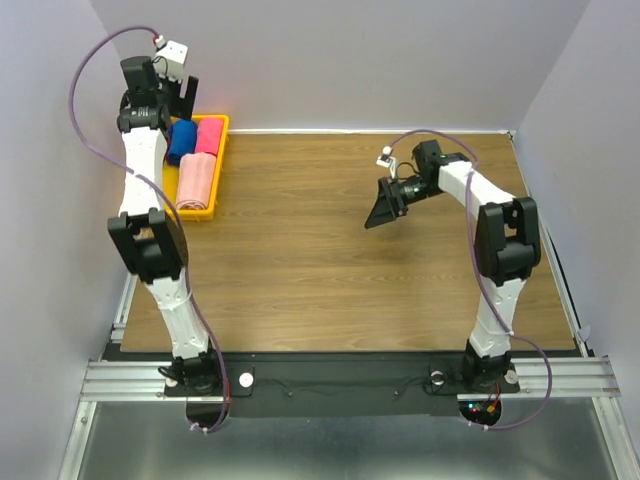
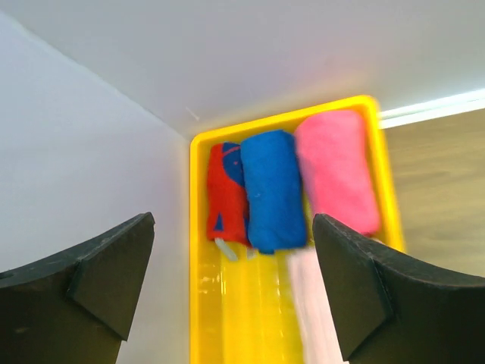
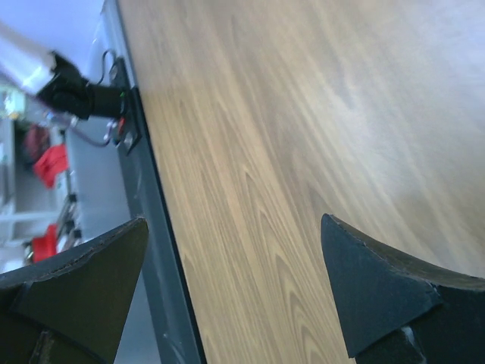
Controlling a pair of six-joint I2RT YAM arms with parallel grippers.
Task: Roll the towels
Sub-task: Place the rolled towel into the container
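Wood-grain table (image 1: 350,250) w/ pale walls on three sides; yellow tray (image 1: 224,160) sits at the far-left corner. All rolls are inside it. Blue towel (image 2: 271,189) lies mid far end, w/ hot pink towel (image 2: 337,171) touching it on the right. Red cloth (image 2: 223,197) touches it on the left, next to the tray wall. Pale pink towel (image 1: 195,180) lies in the nearer half of the tray; it's blurred in the wrist view.

Left end effector (image 2: 233,227) hangs over the tray's far end, fingers spread wide, nothing between them. Right end effector (image 1: 385,205) hovers well apart over bare table mid-right, also spread, holding nothing.

Judgement: rolling is prob. done & the step in hand is getting the left arm clear of the tray. To do it well:
- Keep the fingertips well above the rolls, as they are now, b/c a snag on fuzzy cloth could pull one loose.
- Keep fingers wide till clear of the tray.
- No need to go slow, since the fingertips are well clear of the rolls.
- Right arm needn't move.
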